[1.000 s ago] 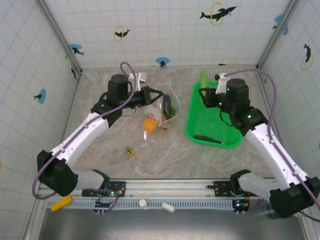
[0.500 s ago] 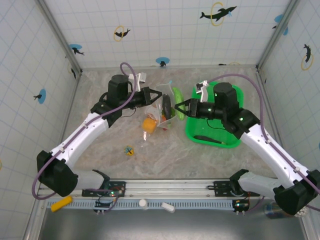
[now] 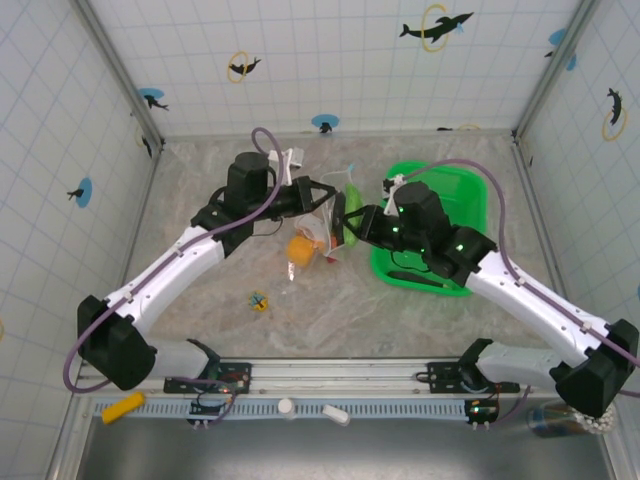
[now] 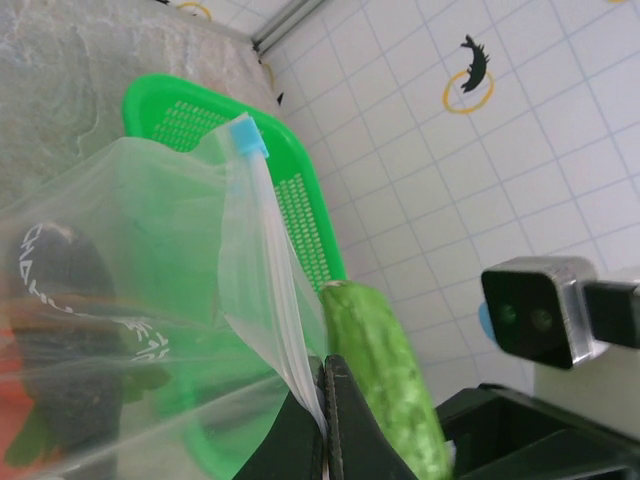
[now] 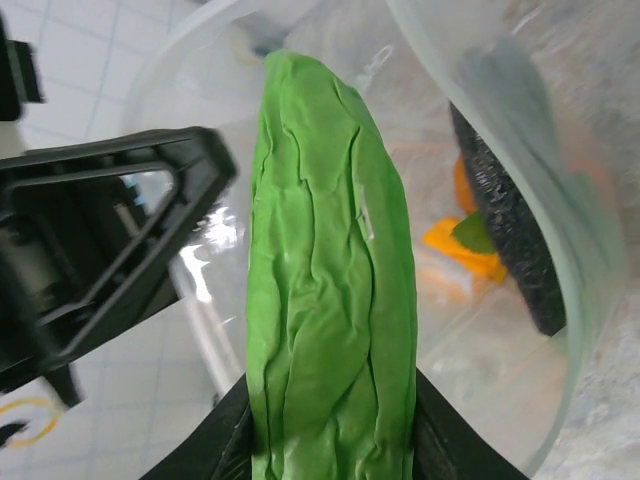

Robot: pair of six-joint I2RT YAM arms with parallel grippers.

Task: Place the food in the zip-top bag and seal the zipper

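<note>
My left gripper (image 3: 326, 193) is shut on the mouth edge of the clear zip-top bag (image 3: 330, 238) and holds it up and open; the pinch (image 4: 325, 392) sits on the zipper strip (image 4: 272, 265), whose light blue tab (image 4: 247, 135) is at the far end. My right gripper (image 3: 352, 216) is shut on a light green long vegetable (image 5: 330, 270) whose tip is at the bag's mouth, right beside the left fingers (image 4: 385, 370). Inside the bag lie a dark long piece (image 5: 505, 245) and an orange piece (image 5: 462, 250). An orange piece (image 3: 299, 247) shows at the bag's lower left.
The bright green basket (image 3: 455, 195) stands to the right of the bag with a dark long piece (image 3: 420, 276) at its near edge. A tiny yellow-blue trinket (image 3: 259, 300) lies on the table near the left arm. Tiled walls enclose the table.
My right arm has swung left from the green basket, carrying the light green vegetable to the bag's mouth. The left gripper still holds the bag's edge, shifted slightly right.
</note>
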